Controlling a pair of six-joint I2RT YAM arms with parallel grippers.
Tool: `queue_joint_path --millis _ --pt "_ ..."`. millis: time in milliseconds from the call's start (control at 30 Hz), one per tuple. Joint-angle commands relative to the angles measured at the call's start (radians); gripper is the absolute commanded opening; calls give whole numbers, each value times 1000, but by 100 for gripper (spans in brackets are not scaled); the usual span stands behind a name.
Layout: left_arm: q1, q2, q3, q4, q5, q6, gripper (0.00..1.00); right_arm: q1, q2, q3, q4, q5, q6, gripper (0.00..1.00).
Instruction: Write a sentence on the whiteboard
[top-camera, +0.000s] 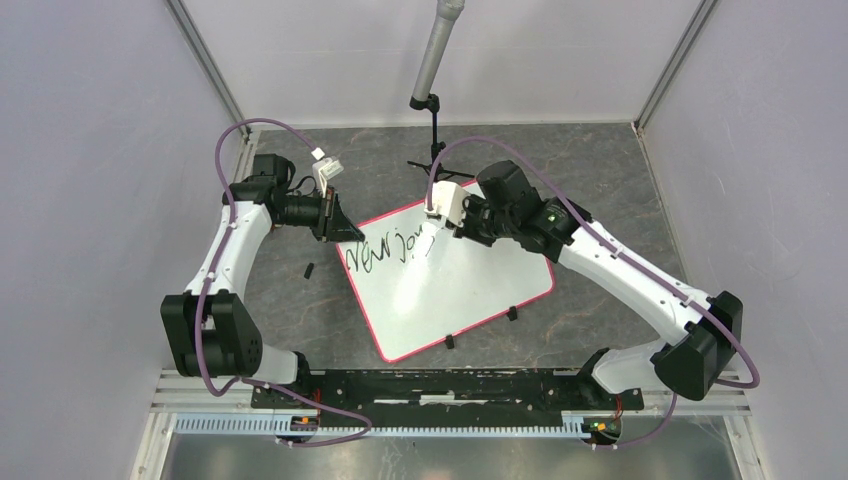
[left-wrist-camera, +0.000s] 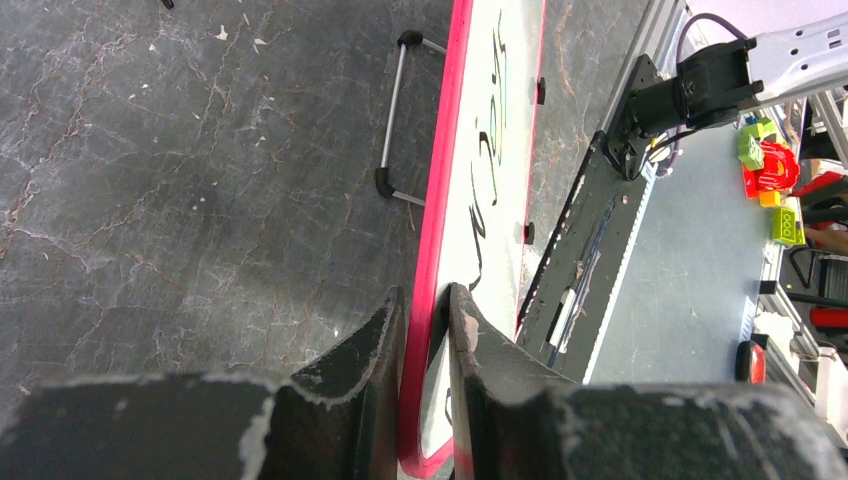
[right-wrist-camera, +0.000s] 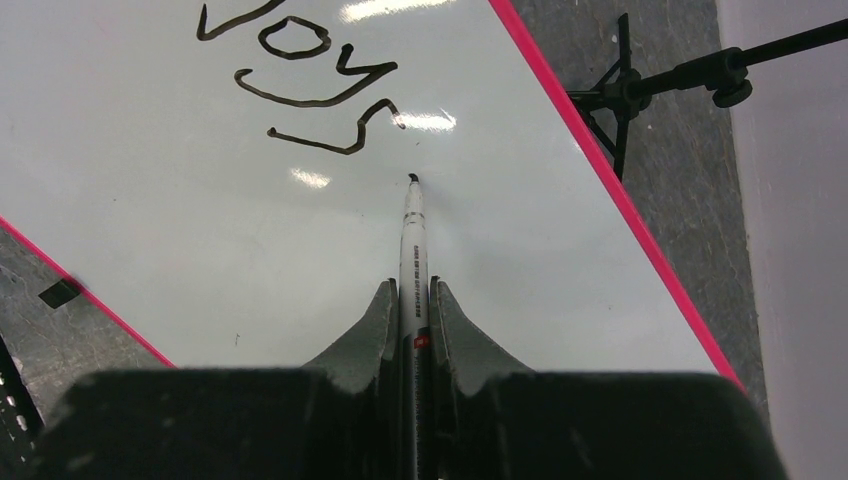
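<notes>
1. sentence (top-camera: 381, 252): black cursive, a single slanted line so far, across the upper-left part of the board. Last letters read roughly "joys" in the right wrist view. Judged unfinished.
2. whiteboard (top-camera: 470, 290): white face, pink-red rim, propped up askew on the dark table (top-camera: 560, 170). Most of the face blank below and right of the writing.
3. marker (right-wrist-camera: 413, 235): tip just past the final letter, touching or barely off the surface; cannot tell which.
4. right gripper (right-wrist-camera: 413, 300): clamped tight around the marker barrel, over the board's upper middle.
5. left gripper (left-wrist-camera: 425, 305): pinching the board's rim at its left corner, one finger on each side.
6. Step in hand, as judged: mid-writing, at a gap after a word. Next move calls for a short shift of the tip to fresh white space, light even pressure, and a firm left hold against sliding.
</notes>
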Motion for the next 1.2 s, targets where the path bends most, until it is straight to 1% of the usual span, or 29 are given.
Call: queue_joint_path --millis 0,333,600,800,1000,1167 --pt "-28 -8 -23 7 -69 -13 2 -4 -4 -13 44 63 -17 0" --pt "-28 -8 -21 7 -71 -16 2 -38 -9 -16 37 79 -17 0" --pt "-28 -8 -21 7 -72 -15 3 -34 -2 -26 0 -23 -16 0" --pt "-28 -7 -23 7 -72 -14 2 -31 -26 -79 -18 -51 -18 0" --pt "-28 -6 -22 7 -69 -15 2 -31 -28 -61 -20 32 -33 0" --pt "-28 -10 -23 7 -70 -16 2 -31 -27 18 -19 27 -26 0"
